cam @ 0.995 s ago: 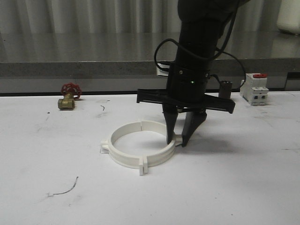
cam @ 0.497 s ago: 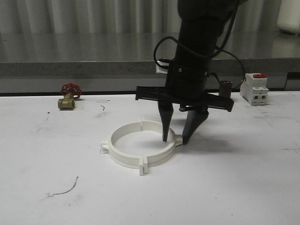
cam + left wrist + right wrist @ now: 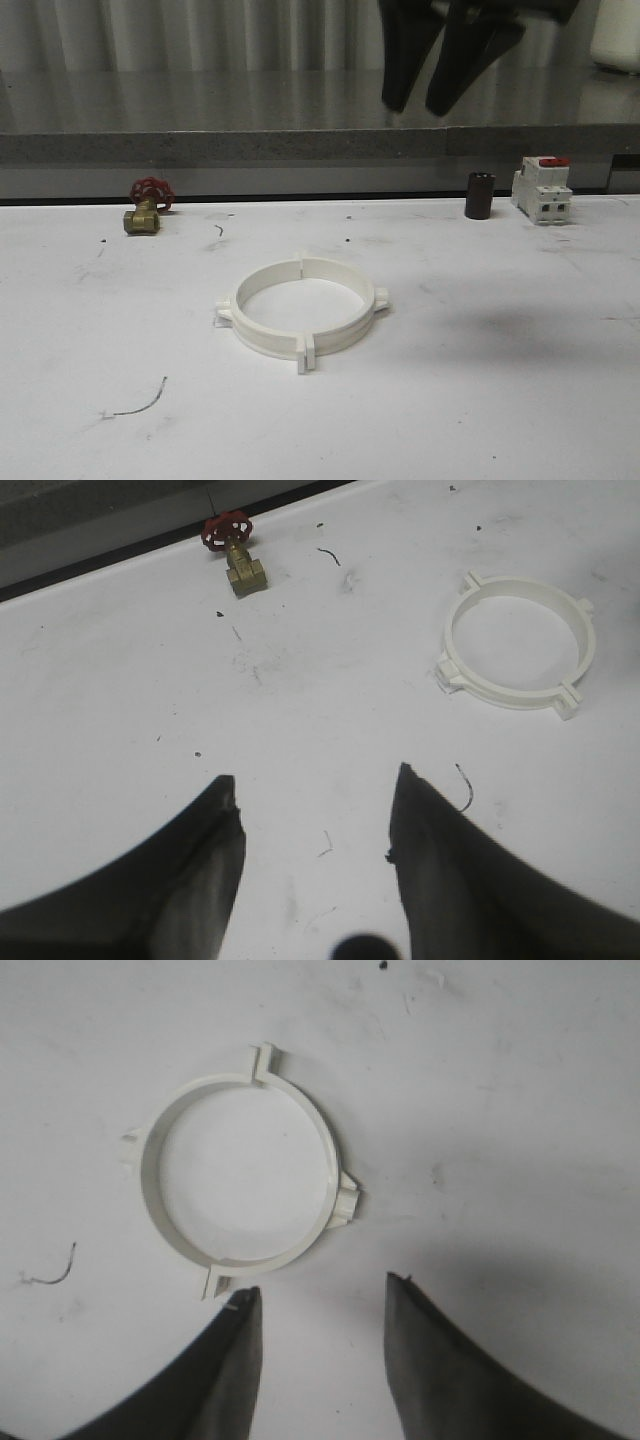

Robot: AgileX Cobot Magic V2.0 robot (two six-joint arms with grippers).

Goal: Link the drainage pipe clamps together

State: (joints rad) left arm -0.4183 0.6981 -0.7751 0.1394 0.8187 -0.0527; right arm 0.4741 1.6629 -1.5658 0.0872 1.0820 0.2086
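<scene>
The two white drainage pipe clamps (image 3: 301,307) lie on the white table as one closed ring, their end tabs meeting at the near and far seams. The same ring shows in the left wrist view (image 3: 518,643) and the right wrist view (image 3: 238,1182). My right gripper (image 3: 450,100) hangs high above the table to the right of the ring, open and holding nothing; its dark fingers (image 3: 225,1370) frame bare table beside the ring. My left gripper (image 3: 315,780) is open over bare table, well away from the ring.
A brass valve with a red handwheel (image 3: 146,207) sits at the back left. A dark cylinder (image 3: 479,195) and a white breaker with a red top (image 3: 542,189) stand at the back right. A grey ledge (image 3: 200,145) runs behind the table. A short wire scrap (image 3: 140,402) lies near the front.
My right gripper has let go of the ring's right side and risen well above the table. The ring stays joined where it was.
</scene>
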